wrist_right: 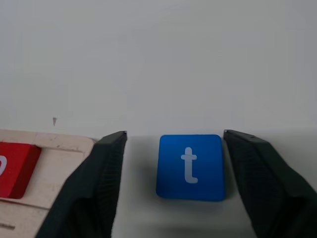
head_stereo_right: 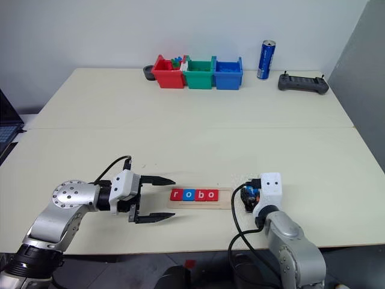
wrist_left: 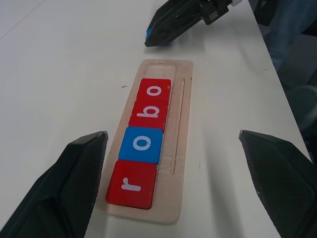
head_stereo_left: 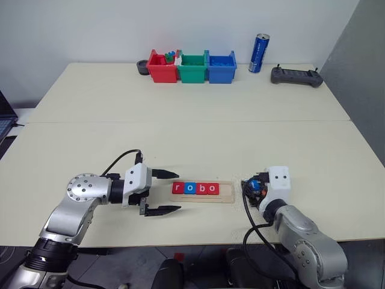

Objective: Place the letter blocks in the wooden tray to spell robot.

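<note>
While flanked by spread right gripper (wrist_right: 173, 168) fingers, untouched: blue t block (wrist_right: 190, 166), flat on table (head_stereo_left: 180, 120) right of wooden tray (head_stereo_left: 226, 194) holding r-o-b-o. Judged light, rigid, slick; best pinched across opposite edges. Left gripper (head_stereo_left: 162, 192) wide, empty.

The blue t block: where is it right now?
The blue t block lies flat on the table between the open fingers of the right hand, just off the wooden tray's empty end, not yet in the slot.

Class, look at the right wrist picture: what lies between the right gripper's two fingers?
The blue t block lies flat on the table between the right gripper's open fingers, just beside the wooden tray's end.
</note>
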